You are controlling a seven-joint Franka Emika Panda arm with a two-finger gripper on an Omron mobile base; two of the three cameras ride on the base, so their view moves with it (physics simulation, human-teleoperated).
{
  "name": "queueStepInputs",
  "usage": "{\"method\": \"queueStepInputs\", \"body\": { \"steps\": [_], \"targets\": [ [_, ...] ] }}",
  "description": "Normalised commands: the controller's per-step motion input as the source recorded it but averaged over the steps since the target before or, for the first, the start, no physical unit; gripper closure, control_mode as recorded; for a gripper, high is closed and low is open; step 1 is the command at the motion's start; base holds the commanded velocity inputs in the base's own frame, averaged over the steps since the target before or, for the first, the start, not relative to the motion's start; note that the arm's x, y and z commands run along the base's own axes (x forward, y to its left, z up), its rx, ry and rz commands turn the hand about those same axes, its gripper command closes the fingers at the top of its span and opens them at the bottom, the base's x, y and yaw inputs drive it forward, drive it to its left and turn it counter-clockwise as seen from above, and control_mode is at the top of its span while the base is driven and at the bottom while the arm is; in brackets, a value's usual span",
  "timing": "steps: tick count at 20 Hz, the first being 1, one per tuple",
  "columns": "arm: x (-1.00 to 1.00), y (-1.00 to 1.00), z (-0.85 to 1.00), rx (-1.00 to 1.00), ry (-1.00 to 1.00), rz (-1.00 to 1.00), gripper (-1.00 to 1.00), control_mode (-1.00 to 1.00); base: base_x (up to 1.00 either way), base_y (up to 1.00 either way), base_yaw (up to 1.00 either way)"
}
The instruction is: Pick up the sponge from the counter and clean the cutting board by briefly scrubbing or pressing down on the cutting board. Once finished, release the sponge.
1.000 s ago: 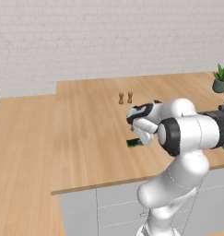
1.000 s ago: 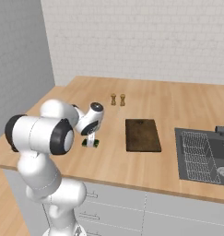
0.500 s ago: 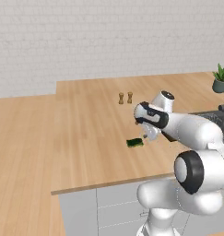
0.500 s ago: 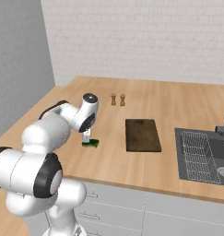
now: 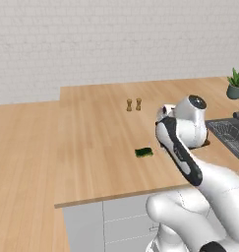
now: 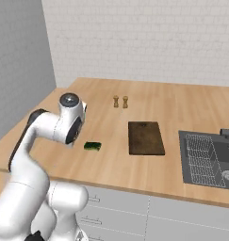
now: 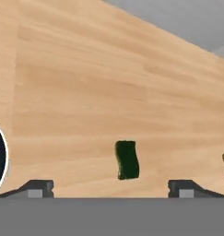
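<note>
The sponge (image 5: 143, 152) (image 6: 92, 146), a small dark green block, lies flat on the light wood counter (image 5: 91, 128) (image 6: 182, 108) near its front edge. In the hand view the sponge (image 7: 126, 160) sits some way below my gripper (image 7: 111, 189), between the lines of the two fingertips (image 7: 39, 186). They stand wide apart, open, with nothing in them. The dark brown cutting board (image 6: 145, 137) lies flat to the right of the sponge, a short gap away. My arm's white upper links hang over the counter to the left of the board.
Two small brown shakers (image 5: 134, 104) (image 6: 120, 101) stand further back on the counter. A dark grey sink (image 6: 205, 155) is set in at the right, and a potted plant (image 5: 235, 83) stands at the far right.
The arm has swung up and folded back, lifting the hand from just over the sponge to well above it. The sponge has stayed in place on the counter.
</note>
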Motion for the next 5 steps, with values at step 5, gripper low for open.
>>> {"method": "queueStepInputs", "body": {
  "steps": [5],
  "targets": [
    [-1.00, 0.05, 0.63, 0.23, -0.06, -0.51, -1.00, -1.00, 0.00, 0.00, 0.00]
  ]
}}
